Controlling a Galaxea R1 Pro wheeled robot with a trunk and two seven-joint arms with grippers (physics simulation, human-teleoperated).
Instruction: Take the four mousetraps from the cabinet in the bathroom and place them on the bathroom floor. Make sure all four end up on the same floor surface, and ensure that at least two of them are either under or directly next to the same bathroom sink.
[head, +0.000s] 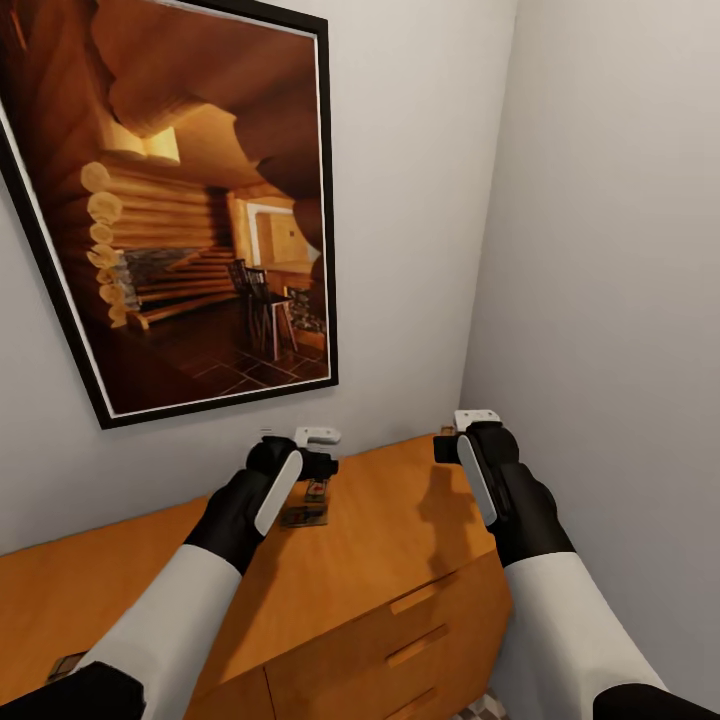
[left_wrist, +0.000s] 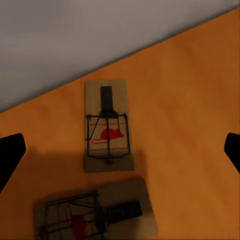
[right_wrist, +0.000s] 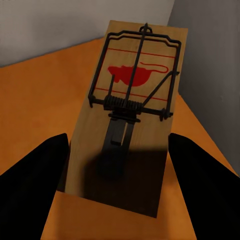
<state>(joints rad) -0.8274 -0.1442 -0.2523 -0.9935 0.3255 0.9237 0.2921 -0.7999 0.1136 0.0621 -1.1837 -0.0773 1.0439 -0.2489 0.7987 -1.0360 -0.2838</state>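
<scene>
Both arms reach out over the flat top of the orange-brown cabinet (head: 400, 540), which stands in a corner under a big framed picture (head: 180, 200) of a log cabin. The left gripper (head: 310, 462) hangs over two mousetraps (left_wrist: 107, 125) that lie close together on the top — its jaws are wide open and hold nothing. The right gripper (head: 462, 440) is near the far right corner, its jaws closed on the sides of a third mousetrap (right_wrist: 127, 110), holding it up off the top.
</scene>
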